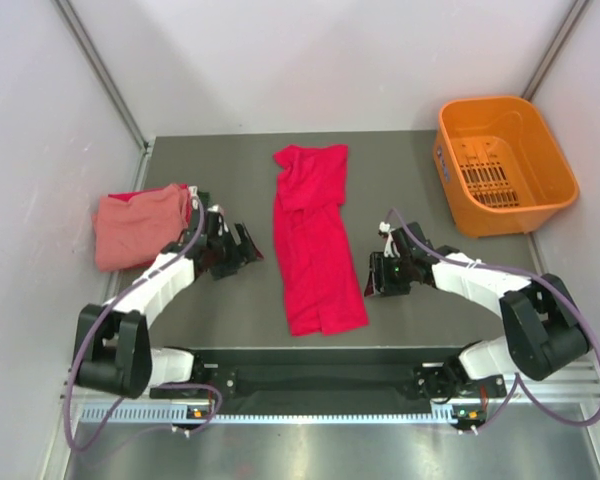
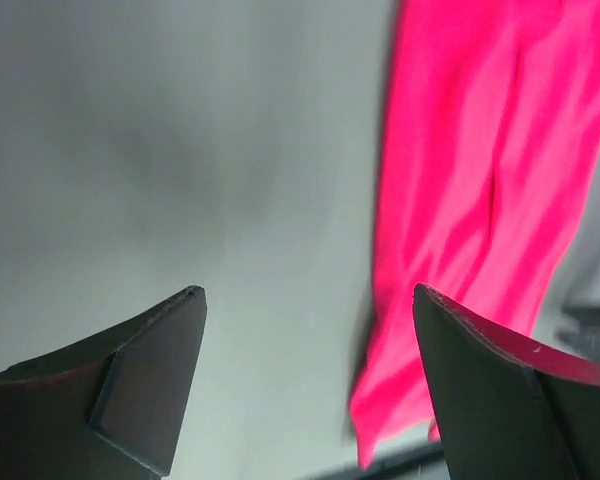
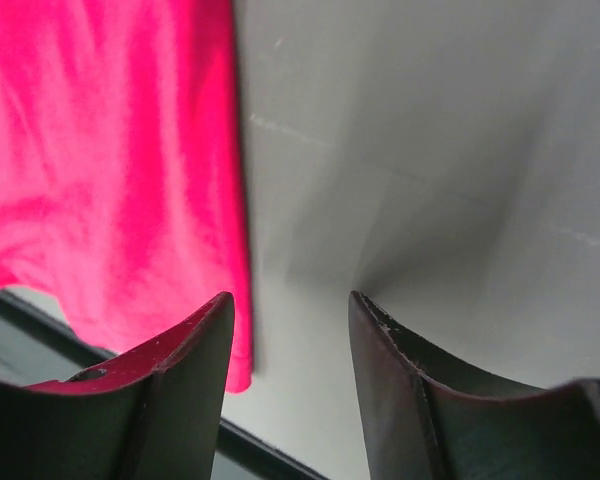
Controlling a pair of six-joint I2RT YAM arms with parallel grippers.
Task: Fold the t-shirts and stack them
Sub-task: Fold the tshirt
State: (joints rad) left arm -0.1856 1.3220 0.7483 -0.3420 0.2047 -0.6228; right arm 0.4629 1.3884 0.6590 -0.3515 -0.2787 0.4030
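Nearest the bases, the left gripper [image 1: 248, 250] sits low at 9 o'clock of the crimson t-shirt [image 1: 315, 245]. Its jaws are spread wide with only bare table [image 1: 400, 200] between them. The right gripper [image 1: 372, 275] sits opposite at 3 o'clock, just beside the cloth's edge. Its jaws stand partly apart and hold nothing.

The crimson t-shirt lies mid-table as a long narrow strip running from 6 to 12 o'clock, hem near and collar far. It looks light, limp and prone to sliding or bunching. I judge the best hold is a pinch through all layers at the two near hem corners, carried together toward the collar.

Farther off, at 10 o'clock, the salmon-pink t-shirt [image 1: 135, 228] lies folded. The orange plastic basket [image 1: 450, 135] stands at 2 o'clock.
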